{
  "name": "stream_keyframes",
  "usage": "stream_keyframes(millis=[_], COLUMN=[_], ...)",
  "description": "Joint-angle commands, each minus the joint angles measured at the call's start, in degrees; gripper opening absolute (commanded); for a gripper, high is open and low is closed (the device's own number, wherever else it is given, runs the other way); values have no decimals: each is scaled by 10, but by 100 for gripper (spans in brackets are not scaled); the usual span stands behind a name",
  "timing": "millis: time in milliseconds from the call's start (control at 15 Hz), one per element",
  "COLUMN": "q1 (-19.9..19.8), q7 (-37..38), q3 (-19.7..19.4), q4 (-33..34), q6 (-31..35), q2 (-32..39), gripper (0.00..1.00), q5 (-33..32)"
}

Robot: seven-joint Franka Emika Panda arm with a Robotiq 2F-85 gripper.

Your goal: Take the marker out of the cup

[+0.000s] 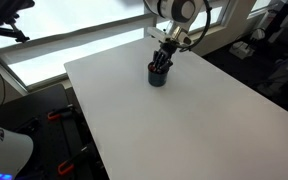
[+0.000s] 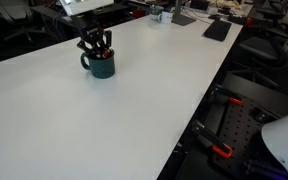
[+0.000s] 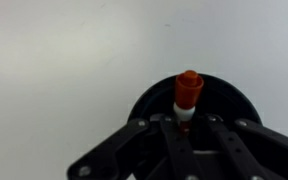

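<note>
Wrist view: marker (image 3: 188,90) stands upright in the cup (image 3: 229,100), red-orange cap toward the camera, with a short white section just below the cap. The cup reads as a dark round disc on the white table (image 3: 64,60), and the marker sits about at its centre. My gripper (image 3: 188,135) comes in from the bottom edge of the frame. Its dark fingers (image 3: 119,148) angle in from both sides and the marker rises right between them, on the centre line. The fingers look drawn in close around the shaft, but the gripper body hides the contact spot. I cannot tell whether the pads are pinching the marker or just flanking it.

In both exterior views the gripper hangs directly over the cup, fingers pointing down and reaching its rim (image 1: 165,52) (image 2: 96,42). The cup (image 1: 157,76) sits near the table's far edge, well away from the near edge and from the corners. In an exterior view the cup (image 2: 103,67) shows a handle (image 2: 85,62) on its side. The marker is small in the exterior views, its red-orange cap just showing among the dark fingertips.
</note>
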Motion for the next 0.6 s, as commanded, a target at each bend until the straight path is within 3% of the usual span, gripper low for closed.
stream_keyframes(millis=[0, 533], q1=[-5, -5], q7=[-7, -22], q3=[3, 7], q4=[12, -16], q6=[-17, 11], q2=[-13, -52], gripper=[5, 5], q5=[0, -1])
